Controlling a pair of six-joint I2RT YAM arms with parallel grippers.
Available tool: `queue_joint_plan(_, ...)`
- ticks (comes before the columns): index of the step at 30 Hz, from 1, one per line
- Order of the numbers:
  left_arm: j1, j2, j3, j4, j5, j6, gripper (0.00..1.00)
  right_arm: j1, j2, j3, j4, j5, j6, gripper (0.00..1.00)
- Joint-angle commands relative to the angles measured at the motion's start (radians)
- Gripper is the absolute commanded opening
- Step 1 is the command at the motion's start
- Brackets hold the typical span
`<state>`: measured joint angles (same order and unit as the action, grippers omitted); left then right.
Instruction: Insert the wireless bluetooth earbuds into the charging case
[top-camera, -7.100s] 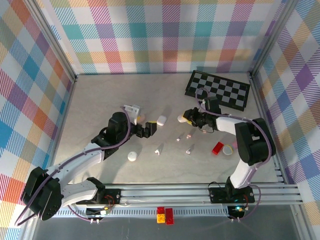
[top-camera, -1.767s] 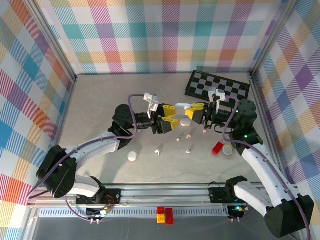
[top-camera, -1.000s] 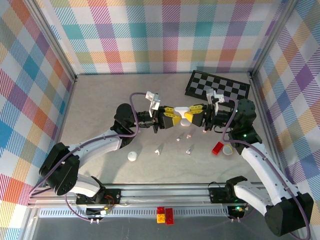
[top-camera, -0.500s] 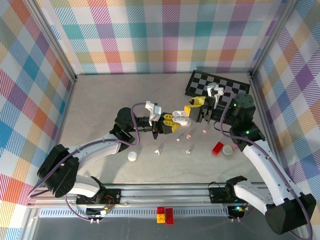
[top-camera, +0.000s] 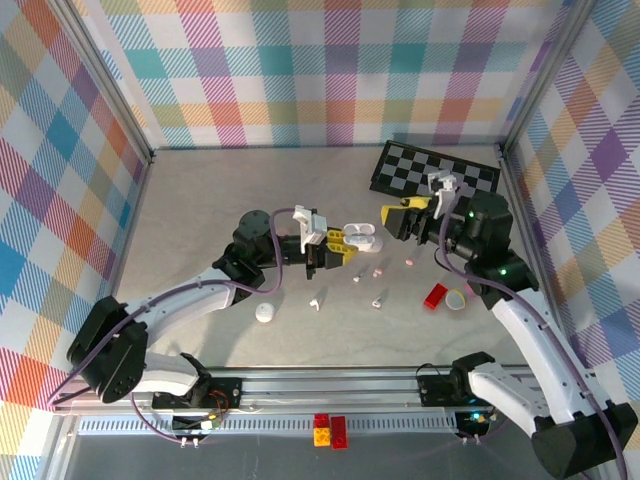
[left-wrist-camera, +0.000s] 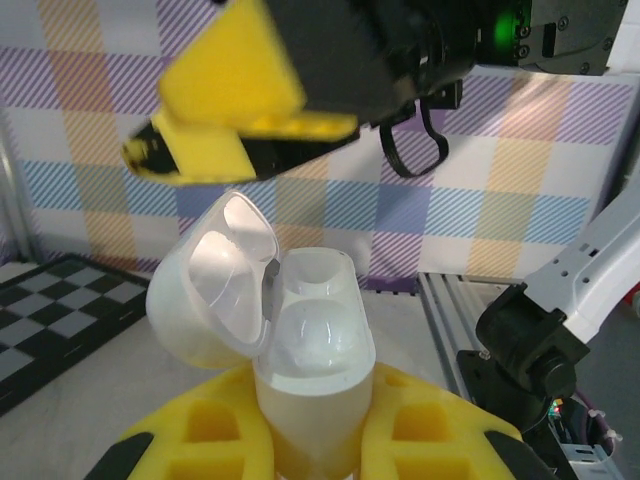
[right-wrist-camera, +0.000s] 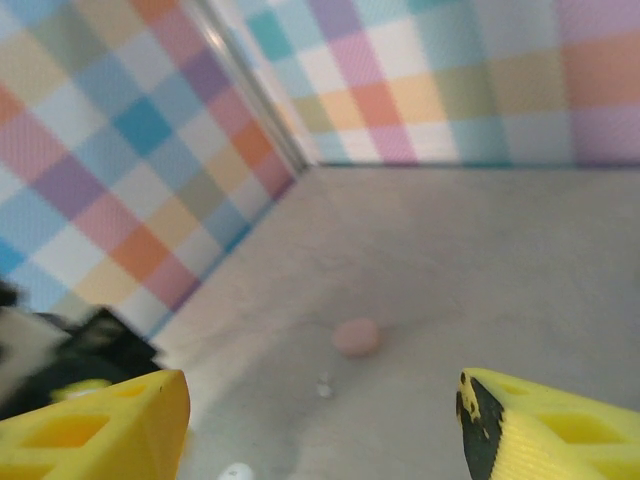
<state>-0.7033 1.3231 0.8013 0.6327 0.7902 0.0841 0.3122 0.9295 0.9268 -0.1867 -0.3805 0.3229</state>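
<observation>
- Clenched at the left gripper (top-camera: 335, 243) on the case (top-camera: 360, 236), lid open, mid-frame.
- Spread wide, empty, at the right gripper (top-camera: 403, 217) just right of it.
- Below both in frame, earbuds (top-camera: 378, 271) loose on the table (top-camera: 200, 220), likely nearer the left one.

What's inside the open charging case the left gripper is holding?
Left wrist view: the charging case has its lid flipped open, and both wells look empty, no earbud seated. Its lower body is covered by the yellow fingers of the left gripper.
</observation>
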Motion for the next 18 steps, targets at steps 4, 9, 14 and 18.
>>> queue_joint_plan(4, 0.006, -0.080, -0.016, -0.027, -0.107, -0.012, 0.00, -0.003, 0.127, -0.009, -0.298, 0.118, -0.081, 0.73)
queue_joint_plan(9, 0.005, -0.087, -0.053, 0.070, -0.126, -0.050, 0.00, 0.059, 0.214, -0.058, -0.337, 0.137, -0.074, 0.75)
queue_joint_plan(14, 0.005, -0.082, -0.066, 0.120, -0.086, -0.019, 0.00, 0.123, 0.350, -0.081, -0.314, 0.168, -0.072, 0.75)
queue_joint_plan(18, 0.013, -0.078, -0.041, 0.084, -0.069, -0.040, 0.00, 0.160, 0.456, -0.068, -0.311, 0.164, -0.062, 0.76)
